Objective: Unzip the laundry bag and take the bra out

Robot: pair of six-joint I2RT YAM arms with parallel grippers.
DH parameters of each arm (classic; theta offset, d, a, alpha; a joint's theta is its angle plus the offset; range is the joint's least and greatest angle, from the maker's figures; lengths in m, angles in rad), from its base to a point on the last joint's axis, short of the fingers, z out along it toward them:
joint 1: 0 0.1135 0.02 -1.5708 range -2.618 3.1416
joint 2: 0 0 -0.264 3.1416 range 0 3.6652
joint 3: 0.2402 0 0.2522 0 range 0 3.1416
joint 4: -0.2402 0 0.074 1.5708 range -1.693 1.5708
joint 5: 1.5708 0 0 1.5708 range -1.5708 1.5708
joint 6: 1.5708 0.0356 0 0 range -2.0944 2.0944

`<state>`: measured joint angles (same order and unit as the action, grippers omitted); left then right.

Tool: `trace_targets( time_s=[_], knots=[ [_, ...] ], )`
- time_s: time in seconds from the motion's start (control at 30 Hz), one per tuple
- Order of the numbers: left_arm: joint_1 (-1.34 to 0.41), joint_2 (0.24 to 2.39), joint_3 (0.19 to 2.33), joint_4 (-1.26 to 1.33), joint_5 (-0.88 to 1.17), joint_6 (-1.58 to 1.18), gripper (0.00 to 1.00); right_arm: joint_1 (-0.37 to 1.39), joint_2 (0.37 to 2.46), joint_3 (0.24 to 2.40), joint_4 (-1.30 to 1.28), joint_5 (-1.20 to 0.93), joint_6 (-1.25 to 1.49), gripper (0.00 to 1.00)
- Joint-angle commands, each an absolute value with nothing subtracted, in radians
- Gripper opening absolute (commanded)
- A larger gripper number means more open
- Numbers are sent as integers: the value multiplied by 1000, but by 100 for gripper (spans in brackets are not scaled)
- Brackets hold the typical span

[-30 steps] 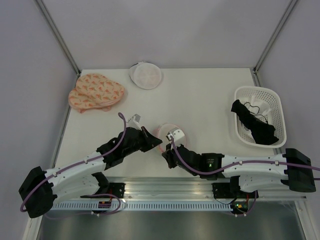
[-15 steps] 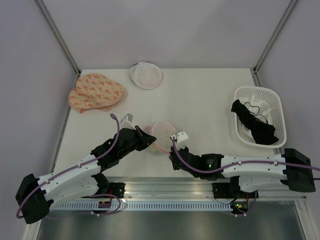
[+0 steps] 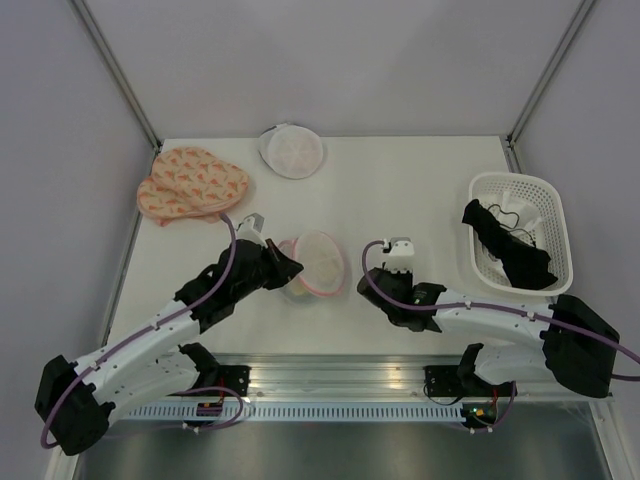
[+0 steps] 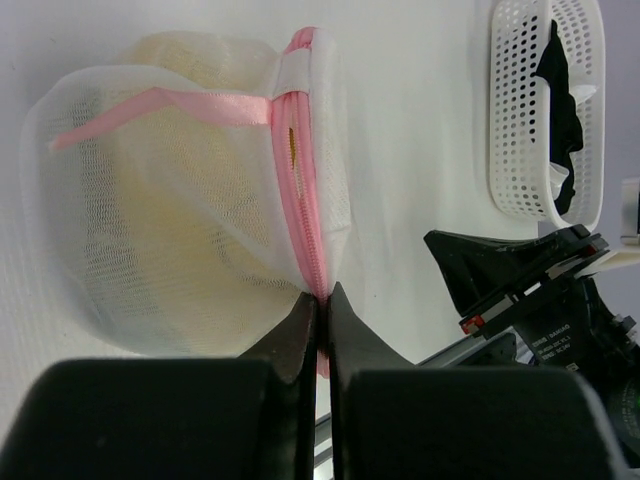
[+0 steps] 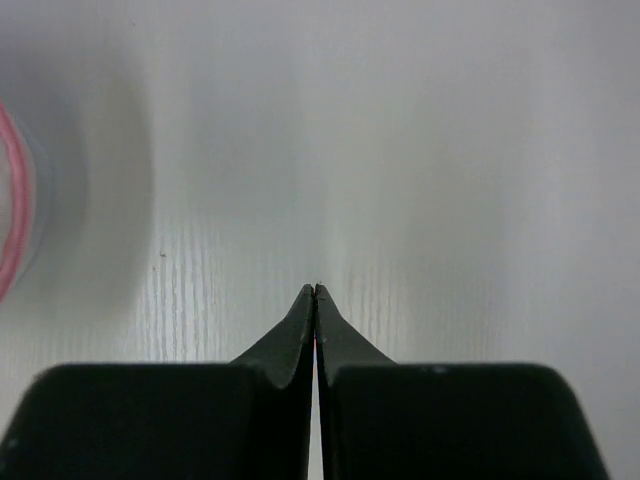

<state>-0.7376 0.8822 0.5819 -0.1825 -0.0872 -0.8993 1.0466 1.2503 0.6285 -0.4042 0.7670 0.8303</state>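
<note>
The left gripper [image 4: 318, 297], jaws clamped on the near end of the pink zipper [image 4: 300, 190], holds the mesh laundry bag [image 3: 312, 264] on the table [image 3: 430, 190]. The zipper runs straight away from those jaws, along the side of the bag facing the right gripper [image 5: 315, 291]. A pale padded shape inside the bag is likely the bra [image 4: 150, 220]. The right gripper, jaws together on nothing, hovers right of the bag and apart from it. It would need to travel left to reach the zipper, whose pull cannot be made out.
</note>
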Motion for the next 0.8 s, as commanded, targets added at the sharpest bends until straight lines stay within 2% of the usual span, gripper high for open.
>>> trace_targets(
  time_s=[0.0,0.07,0.1,0.13,0.17,0.2,0.27,0.57,0.77],
  knots=[
    [-707,916,640,-158,-15,-807,2,1029,1206,620,-301,757,729,0],
    [-700,942,641,-134,-5,-807,2,1029,1177,606,-235,640,654,1],
    [-698,948,641,-127,-5,-811,2,1031,1166,592,-160,564,625,6],
    [-695,957,640,-118,27,-816,2,1029,1155,568,-131,448,602,17],
    [-693,960,637,-109,31,-821,2,1029,1137,552,-98,383,582,48],
    [-693,963,634,-104,32,-827,2,1031,1126,536,-33,333,565,55],
    [-690,963,629,-98,40,-836,2,1031,1109,479,41,220,552,61],
    [-652,948,626,-104,78,-834,2,1031,1167,416,279,28,519,56],
    [-638,950,611,-83,120,-847,2,1029,1299,451,394,35,489,52]
  ],
)
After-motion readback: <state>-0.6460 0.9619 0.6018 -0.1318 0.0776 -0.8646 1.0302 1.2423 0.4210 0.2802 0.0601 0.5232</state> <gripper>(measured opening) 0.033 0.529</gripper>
